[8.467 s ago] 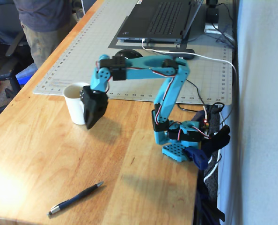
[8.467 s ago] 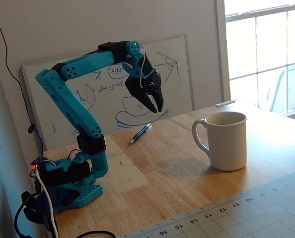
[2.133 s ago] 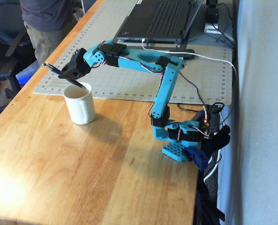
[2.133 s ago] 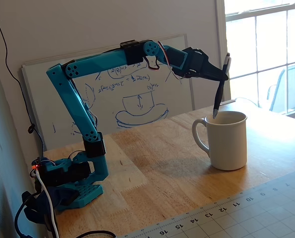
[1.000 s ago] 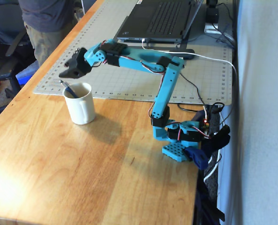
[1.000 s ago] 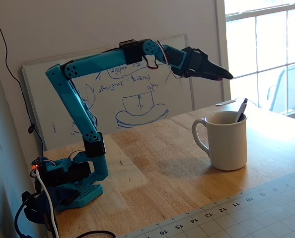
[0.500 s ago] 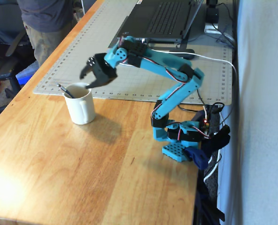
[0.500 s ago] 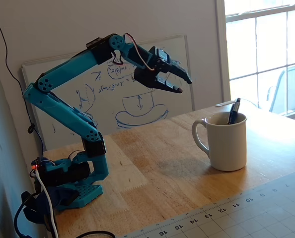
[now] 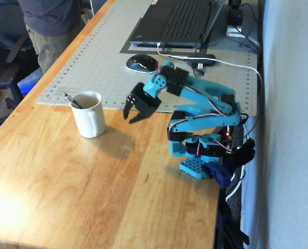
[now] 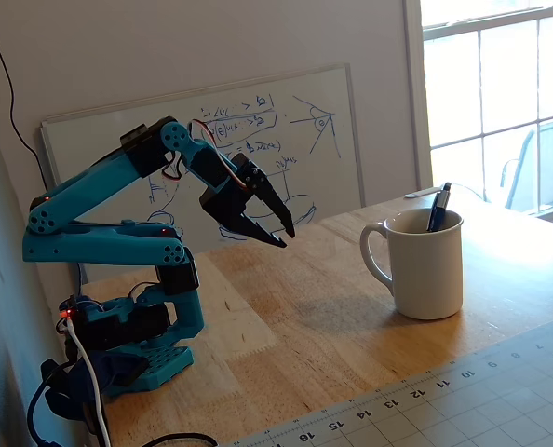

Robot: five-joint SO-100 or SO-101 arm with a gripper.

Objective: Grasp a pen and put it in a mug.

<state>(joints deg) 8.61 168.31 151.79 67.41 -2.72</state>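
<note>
Now the pen (image 10: 436, 209) stands inside the mug (image 10: 425, 265), leaning on its rim with the top end sticking out, so I judge the task is done. Compared with half a second ago, the gripper (image 10: 275, 233) has pulled back from the mug toward the arm's base (image 9: 198, 155), and it hangs open and empty over the wooden table (image 9: 81, 181).

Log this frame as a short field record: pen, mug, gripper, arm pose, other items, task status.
pen: pen stands tilted in the mug, top end poking above the rim
mug: mug upright on the wooden table, handle toward the arm in a fixed view
gripper: gripper empty, jaws open, in the air clear of the mug
arm pose: folded low over its base
other items: laptop, mouse, cutting mat, whiteboard
task status: pen is in the mug
</note>
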